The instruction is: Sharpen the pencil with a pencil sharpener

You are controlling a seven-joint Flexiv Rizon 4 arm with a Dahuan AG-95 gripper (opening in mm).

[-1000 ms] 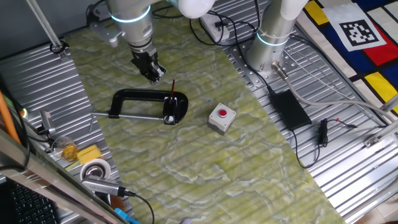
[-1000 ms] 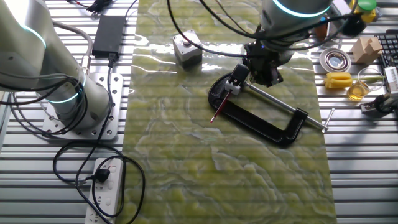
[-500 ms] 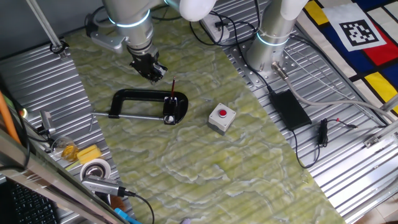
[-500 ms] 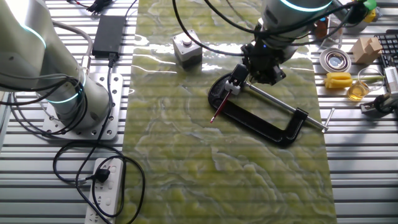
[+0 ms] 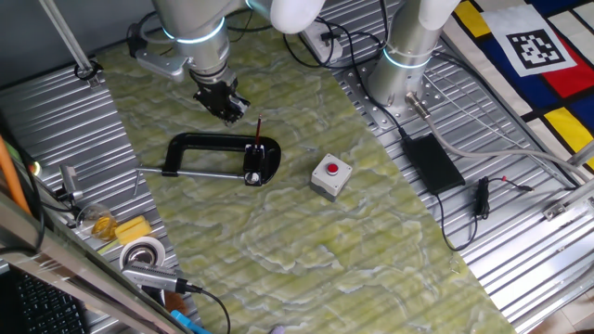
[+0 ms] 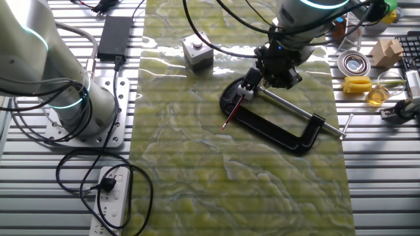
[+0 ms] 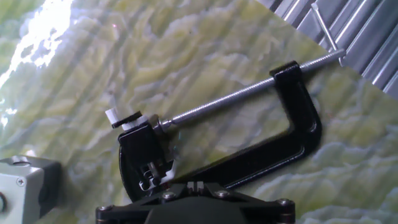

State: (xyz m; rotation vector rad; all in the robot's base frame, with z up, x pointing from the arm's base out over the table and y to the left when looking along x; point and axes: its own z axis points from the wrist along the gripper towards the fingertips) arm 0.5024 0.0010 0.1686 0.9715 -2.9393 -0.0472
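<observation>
The pencil (image 5: 259,131) is a thin dark red stick that lies across the rounded end of the black G-clamp (image 5: 200,142); it also shows in the other fixed view (image 6: 231,114). The pencil sharpener (image 6: 249,81) is a small black body with a pale spot, held between the clamp's screw rod and its jaw. It also shows in the hand view (image 7: 138,140). My gripper (image 5: 232,110) hangs above the mat just beyond the clamp, apart from the pencil. Its fingertips stand together at the hand view's bottom edge (image 7: 196,185), with nothing between them. The pencil is hidden in the hand view.
A grey box with a red button (image 5: 330,175) stands right of the clamp. Tape rolls, a yellow block and tools (image 5: 130,237) lie at the mat's left edge. A second arm's base (image 5: 404,65) and a black power brick (image 5: 432,160) are on the metal table.
My gripper has turned a little in place. The pencil, sharpener and clamp have not moved.
</observation>
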